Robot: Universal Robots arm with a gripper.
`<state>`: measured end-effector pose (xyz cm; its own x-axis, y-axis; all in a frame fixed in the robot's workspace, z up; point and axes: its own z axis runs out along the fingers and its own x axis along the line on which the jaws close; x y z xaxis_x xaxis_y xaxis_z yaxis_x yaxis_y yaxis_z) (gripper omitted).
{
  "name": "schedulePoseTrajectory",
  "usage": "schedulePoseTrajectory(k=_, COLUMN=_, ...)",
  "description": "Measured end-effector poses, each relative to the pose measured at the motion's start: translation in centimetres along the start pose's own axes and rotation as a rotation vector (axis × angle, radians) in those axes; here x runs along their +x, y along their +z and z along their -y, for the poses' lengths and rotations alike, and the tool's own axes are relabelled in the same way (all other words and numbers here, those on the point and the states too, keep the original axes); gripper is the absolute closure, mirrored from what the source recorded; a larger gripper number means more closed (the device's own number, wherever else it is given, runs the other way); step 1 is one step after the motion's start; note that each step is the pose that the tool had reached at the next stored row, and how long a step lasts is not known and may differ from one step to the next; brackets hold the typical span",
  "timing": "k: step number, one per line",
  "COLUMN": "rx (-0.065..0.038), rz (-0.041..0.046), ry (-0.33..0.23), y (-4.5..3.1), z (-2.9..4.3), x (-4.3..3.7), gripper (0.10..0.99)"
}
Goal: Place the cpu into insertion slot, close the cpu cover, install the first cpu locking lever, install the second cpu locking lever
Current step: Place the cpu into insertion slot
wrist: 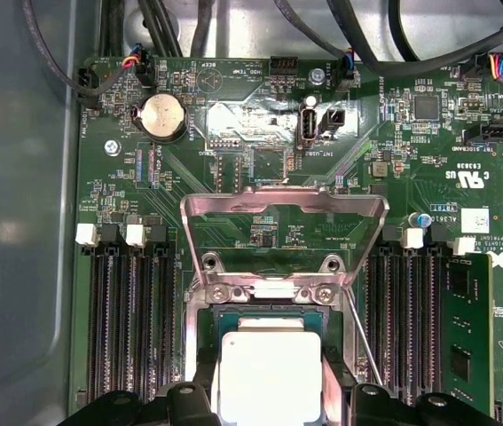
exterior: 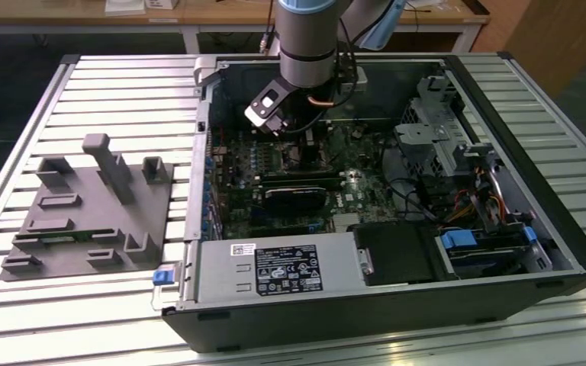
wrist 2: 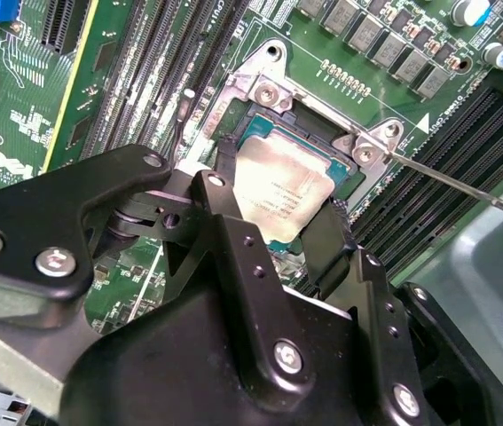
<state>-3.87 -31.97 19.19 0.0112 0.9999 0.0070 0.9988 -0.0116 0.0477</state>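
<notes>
Cpu point(wrist 2: 291, 173), clamped in hand point(wrist 2: 276, 209), at or just above slot point(wrist 2: 264, 89), exact seating unclear, cover point(wrist: 282, 200) raised; hazard: a tilted or offset chip could bend socket pins.

Between my black fingers point(wrist 2: 326, 240) the cpu point(wrist: 269, 373) is silver-grey. The circuit board point(wrist: 393, 133) beneath is green, the flanking memory slots point(wrist: 122, 328) black, the cpu cover point(wrist: 282, 202) ahead silvery.
</notes>
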Motion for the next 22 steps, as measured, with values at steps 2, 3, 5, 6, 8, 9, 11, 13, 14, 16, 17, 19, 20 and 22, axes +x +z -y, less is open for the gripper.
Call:
schedulePoseTrajectory(k=2, rx=0.000, rz=0.0000, ry=0.000, y=0.00, z=0.00, x=0.00, gripper=0.545)
schedulePoseTrajectory(k=3, rx=0.000, rz=-0.0001, ry=0.000, y=0.01, z=0.00, x=0.00, gripper=0.545)
schedulePoseTrajectory(k=5, rx=0.000, rz=-0.0006, ry=0.000, y=0.02, z=0.00, x=0.01, gripper=0.537)
schedulePoseTrajectory(k=6, rx=0.000, rz=-0.0008, ry=0.000, y=0.03, z=0.00, x=0.01, gripper=0.537)
schedulePoseTrajectory(k=8, rx=0.000, rz=-0.0004, ry=0.000, y=0.02, z=0.01, x=0.01, gripper=0.475)
schedulePoseTrajectory(k=9, rx=0.000, rz=-0.0002, ry=0.000, y=0.02, z=0.01, x=0.00, gripper=0.475)
schedulePoseTrajectory(k=11, rx=0.000, rz=0.0000, ry=0.000, y=0.01, z=0.01, x=0.00, gripper=0.475)
schedulePoseTrajectory(k=13, rx=0.000, rz=0.0002, ry=0.000, y=-0.08, z=0.01, x=0.00, gripper=0.475)
schedulePoseTrajectory(k=14, rx=0.000, rz=0.0001, ry=0.000, y=-0.19, z=0.01, x=0.00, gripper=0.475)
schedulePoseTrajectory(k=16, rx=0.000, rz=-0.0001, ry=0.000, y=-0.53, z=-0.01, x=0.01, gripper=0.475)
schedulePoseTrajectory(k=17, rx=0.000, rz=-0.0001, ry=0.000, y=-0.75, z=-0.02, x=0.01, gripper=0.475)
schedulePoseTrajectory(k=19, rx=0.000, rz=-0.0001, ry=0.000, y=-1.25, z=-0.05, x=0.01, gripper=0.475)
schedulePoseTrajectory(k=20, rx=0.000, rz=0.0000, ry=0.000, y=-1.50, z=-0.06, x=0.01, gripper=0.475)
schedulePoseTrajectory(k=22, rx=0.000, rz=-0.0001, ry=0.000, y=-1.93, z=-0.08, x=0.01, gripper=0.475)
